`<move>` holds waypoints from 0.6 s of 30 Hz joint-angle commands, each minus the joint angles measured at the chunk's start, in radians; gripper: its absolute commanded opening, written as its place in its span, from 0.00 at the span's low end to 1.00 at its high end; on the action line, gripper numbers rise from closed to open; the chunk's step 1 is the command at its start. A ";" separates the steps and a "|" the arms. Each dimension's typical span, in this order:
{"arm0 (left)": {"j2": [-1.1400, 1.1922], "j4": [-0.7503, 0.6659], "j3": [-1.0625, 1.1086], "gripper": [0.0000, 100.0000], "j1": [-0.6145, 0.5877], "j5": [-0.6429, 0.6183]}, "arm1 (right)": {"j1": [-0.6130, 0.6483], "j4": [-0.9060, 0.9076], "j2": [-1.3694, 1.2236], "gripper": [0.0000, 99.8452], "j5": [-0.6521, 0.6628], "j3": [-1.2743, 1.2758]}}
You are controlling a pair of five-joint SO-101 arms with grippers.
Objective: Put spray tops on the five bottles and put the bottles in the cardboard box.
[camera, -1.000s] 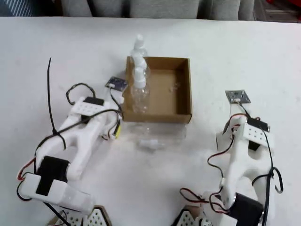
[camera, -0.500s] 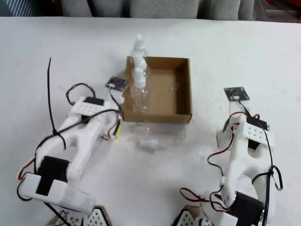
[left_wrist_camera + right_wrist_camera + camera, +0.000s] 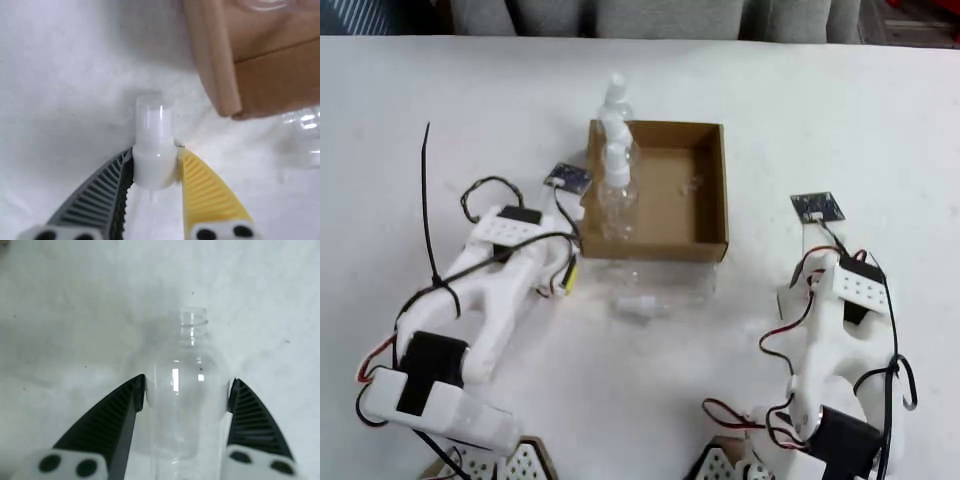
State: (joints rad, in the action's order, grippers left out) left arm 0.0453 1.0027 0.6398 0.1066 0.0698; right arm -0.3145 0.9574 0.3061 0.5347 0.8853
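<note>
A white spray top (image 3: pixel 155 150) with a clear cover is clamped upright at its collar between the grey and yellow fingers of the left gripper (image 3: pixel 155 154), just off a near corner of the cardboard box (image 3: pixel 250 60). An uncapped bottle (image 3: pixel 185 390), clear and with its threaded neck bare, is held at the shoulders by the right gripper (image 3: pixel 186 386), whose black fingers are pressed against both of its sides. In the high view the cardboard box (image 3: pixel 720 185) is seen near the middle of the white table (image 3: pixel 470 90). Along its left wall a row of capped bottles is stood upright: the nearest bottle (image 3: pixel 617 200) is plainly inside. Two further spray heads (image 3: pixel 614 112) are lined up behind it (whether the farthest one is inside the rim or just beyond it cannot be told). The right half of the box floor is left bare cardboard. A lying bottle (image 3: pixel 650 280), clear and on its side, is set along the outside of the near wall, with a small white piece (image 3: pixel 640 305) just in front of it. The two arms are placed to either side of the box, the left one close to its near left corner, the right one well apart from it.
</note>
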 commanded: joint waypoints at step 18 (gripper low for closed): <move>0.001 0.005 -0.044 0.02 0.013 0.011 | 0.027 -0.056 0.004 0.02 0.084 0.031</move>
State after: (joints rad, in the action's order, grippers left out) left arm 0.0453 1.0027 0.6398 0.1066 0.0698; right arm -0.3023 0.9022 0.3076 0.6084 0.9191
